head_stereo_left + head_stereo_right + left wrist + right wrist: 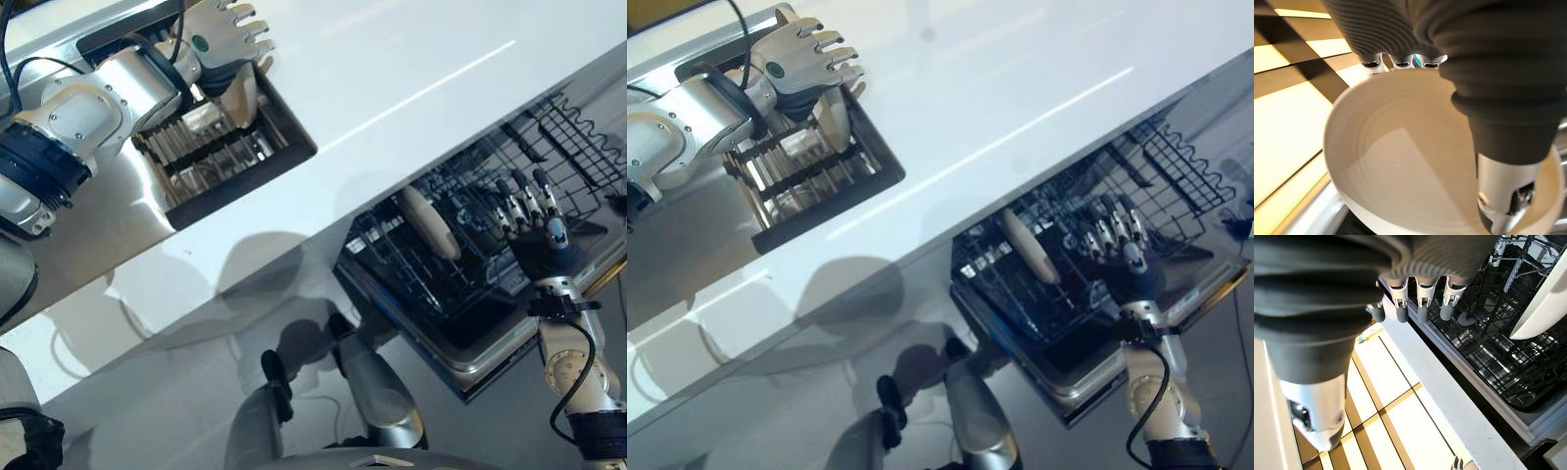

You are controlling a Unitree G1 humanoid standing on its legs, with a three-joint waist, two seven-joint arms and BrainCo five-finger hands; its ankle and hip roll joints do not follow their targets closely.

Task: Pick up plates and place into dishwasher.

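Up at ten o'clock, over the drying rack (211, 157) in the sink, the left hand (227, 37) is open around a cream plate (1415, 161), thumb and fingers not yet gripping it, while the right hand (534, 220) is hovering slack-fingered above the dishwasher rack (470, 255).

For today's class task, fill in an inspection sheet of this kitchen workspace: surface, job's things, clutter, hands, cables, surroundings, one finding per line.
Surface: white countertop, with a recessed drying rack set into it.
Job's things: a cream plate stands in the drying rack; another plate stands on edge in the pulled-out dishwasher rack.
Clutter: nothing seen.
Hands: left hand is over the drying rack, fingers and thumb either side of the plate's rim; right hand hangs over the dishwasher rack, fingers straight, holding nothing.
Cables: nothing seen apart from the robot's own.
Surroundings: tiled floor beside the open dishwasher.
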